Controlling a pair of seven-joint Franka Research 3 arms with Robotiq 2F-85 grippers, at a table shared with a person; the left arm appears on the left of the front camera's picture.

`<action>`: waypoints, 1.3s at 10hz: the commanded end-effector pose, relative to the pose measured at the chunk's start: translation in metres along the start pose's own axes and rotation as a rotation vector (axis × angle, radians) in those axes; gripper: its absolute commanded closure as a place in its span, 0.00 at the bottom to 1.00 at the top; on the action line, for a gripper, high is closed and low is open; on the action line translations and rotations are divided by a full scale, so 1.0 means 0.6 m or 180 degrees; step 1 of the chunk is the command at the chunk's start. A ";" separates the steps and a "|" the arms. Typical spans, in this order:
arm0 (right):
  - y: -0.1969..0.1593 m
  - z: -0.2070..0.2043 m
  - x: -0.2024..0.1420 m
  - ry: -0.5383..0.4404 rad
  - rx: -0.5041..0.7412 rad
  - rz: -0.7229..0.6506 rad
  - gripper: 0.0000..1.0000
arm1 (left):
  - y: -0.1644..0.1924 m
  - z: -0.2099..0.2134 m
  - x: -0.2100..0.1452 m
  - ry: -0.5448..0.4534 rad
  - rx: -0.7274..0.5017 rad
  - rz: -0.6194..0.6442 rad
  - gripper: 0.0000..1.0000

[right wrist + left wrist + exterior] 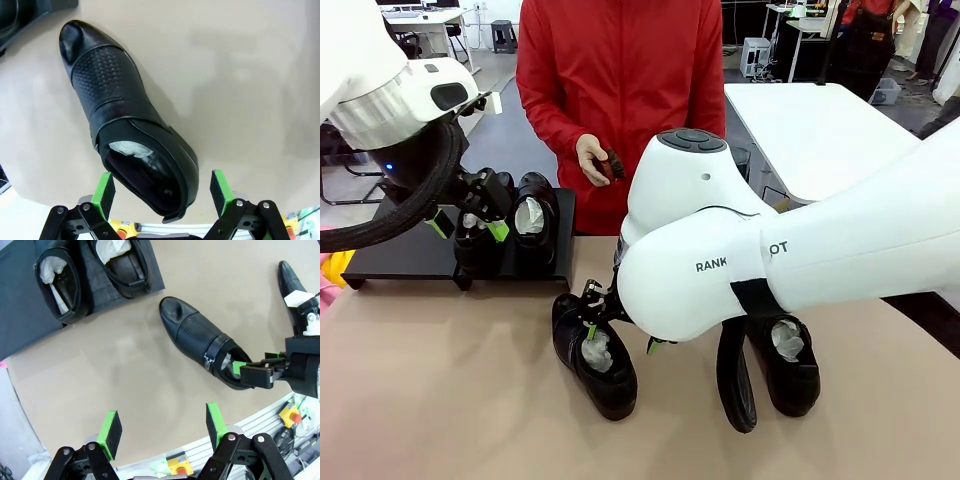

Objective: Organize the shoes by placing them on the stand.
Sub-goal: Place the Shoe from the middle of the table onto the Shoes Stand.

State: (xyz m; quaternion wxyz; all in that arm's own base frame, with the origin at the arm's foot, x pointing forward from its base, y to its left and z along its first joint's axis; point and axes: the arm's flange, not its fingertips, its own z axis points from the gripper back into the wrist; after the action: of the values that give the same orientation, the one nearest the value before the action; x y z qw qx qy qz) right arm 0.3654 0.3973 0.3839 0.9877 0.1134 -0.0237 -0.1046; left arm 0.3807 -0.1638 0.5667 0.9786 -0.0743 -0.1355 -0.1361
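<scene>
Tan table point(440, 400): carrying everything, with a person point(620, 60) in a red top standing at its far side. Right arm point(820, 250): white, reaching in from the right across the near middle and hiding part of the table. Left arm point(380, 90): white, hanging over the far left. Stand point(400, 255): flat and black, sitting at the far left of the table. Shoes on the stand: two, glossy black, white paper showing inside, one point(535, 215) sitting just beside the other point(475, 245) at the stand's right end. Third shoe point(115, 100): lying upright on the bare table near the middle, just off the stand's near right corner, its toe pointing toward the stand and crumpled paper showing in its opening. Fourth shoe point(790, 365): resting on the table at the near right, partly hidden behind the right arm, paper showing inside. Right gripper point(161, 174): hanging over the third shoe's heel with its jaws spread wide, a green pad point(106, 192) standing clear of the leather on each side, gripping nothing. Left gripper point(162, 410): hovering by the stand's right end, jaws spread and empty, bare tabletop showing between them. Person's hand point(590, 158): curling around a small dark brush point(613, 165) above the table's far edge.
</scene>
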 end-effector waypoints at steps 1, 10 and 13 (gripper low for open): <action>0.010 0.009 0.004 -0.0080 0.0019 0.0047 0.00 | 0.003 0.006 0.000 0.0016 -0.0010 -0.0021 0.13; -0.082 0.176 -0.021 -0.0924 0.0141 -0.0734 0.00 | -0.125 -0.069 -0.061 -0.0238 0.0388 0.0347 0.13; -0.128 0.231 0.002 -0.1296 0.0140 -0.1336 0.00 | -0.150 -0.111 -0.056 -0.0110 0.0489 0.1390 0.13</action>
State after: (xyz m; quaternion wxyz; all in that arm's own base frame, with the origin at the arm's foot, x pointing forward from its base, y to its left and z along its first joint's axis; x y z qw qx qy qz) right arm 0.3439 0.2904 0.5093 0.9328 0.1395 -0.1806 -0.2788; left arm 0.3322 -0.2467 0.5006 0.9879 -0.0323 -0.1471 0.0381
